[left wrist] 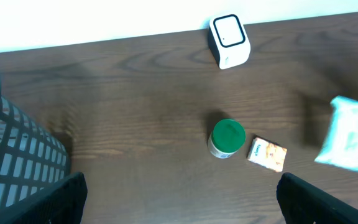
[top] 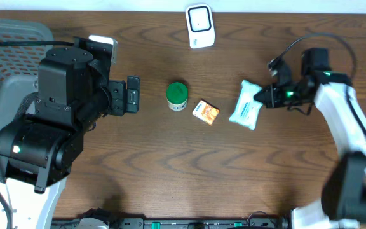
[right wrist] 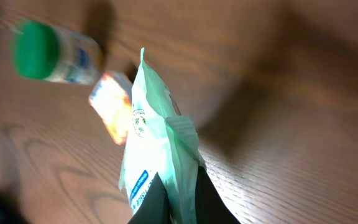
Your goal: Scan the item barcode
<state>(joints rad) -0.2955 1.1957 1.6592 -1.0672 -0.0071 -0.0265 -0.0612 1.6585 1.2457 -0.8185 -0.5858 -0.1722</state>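
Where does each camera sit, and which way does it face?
Overhead: above the table, looking straight down; left claw and right claw show.
Left wrist: on the left arm, facing the scanner; its open claw fingers frame the bottom corners.
Right wrist: looks along the shut claw gripping the wipes pack.
All three share the green-lidded jar.

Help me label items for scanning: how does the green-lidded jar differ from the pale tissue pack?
The jar is small, rigid and round with a green lid; the pack is a larger, soft, flat pouch. The jar stands free and upright; the pack is pinched at one edge by the fingers of the right gripper. Both are partly white.
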